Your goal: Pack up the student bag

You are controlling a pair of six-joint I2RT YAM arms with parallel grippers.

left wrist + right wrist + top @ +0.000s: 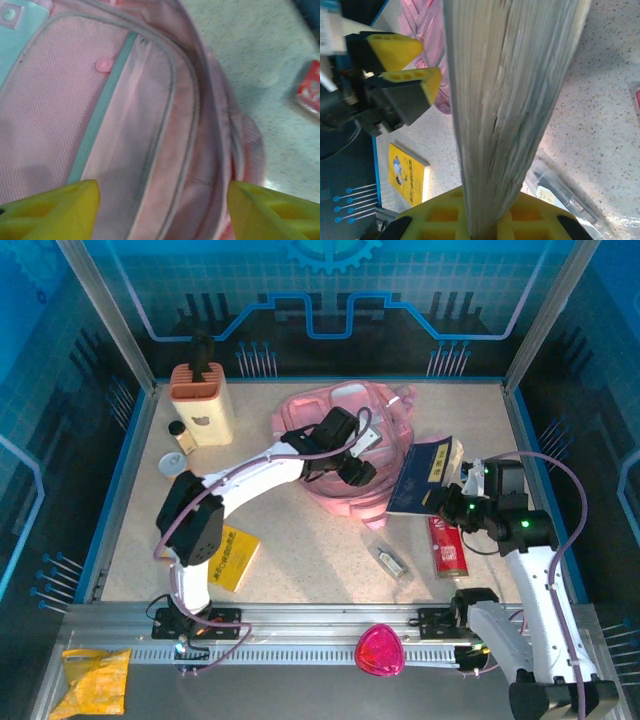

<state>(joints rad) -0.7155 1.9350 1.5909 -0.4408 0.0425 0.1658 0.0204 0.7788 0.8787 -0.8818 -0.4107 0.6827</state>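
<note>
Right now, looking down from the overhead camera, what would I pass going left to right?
Crumpled yellow packet → yellow book → pink student bag → red packet. The blue book in the right claw overlaps the bag, so I skip it.

Pink student bag, flat, seemingly unzipped
</note>
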